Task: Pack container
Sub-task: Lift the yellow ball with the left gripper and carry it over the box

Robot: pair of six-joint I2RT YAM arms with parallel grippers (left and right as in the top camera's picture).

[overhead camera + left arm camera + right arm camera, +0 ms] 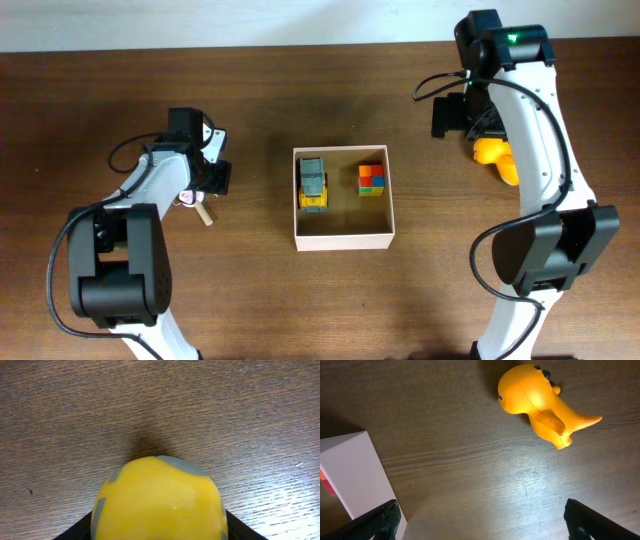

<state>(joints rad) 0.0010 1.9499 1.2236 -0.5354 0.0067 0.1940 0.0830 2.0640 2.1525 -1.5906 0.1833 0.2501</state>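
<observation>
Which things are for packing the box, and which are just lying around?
For the job: the container; the toy truck and colour cube, already inside it; the orange toy animal and yellow ball, outside it, probably to go in.
Just lying about: the small pink-and-tan thing by the left arm, too small to tell what; the table underneath.

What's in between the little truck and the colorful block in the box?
Nothing. Between the truck and the block there's just bare tan floor of the container; the overhead view shows it.
</observation>
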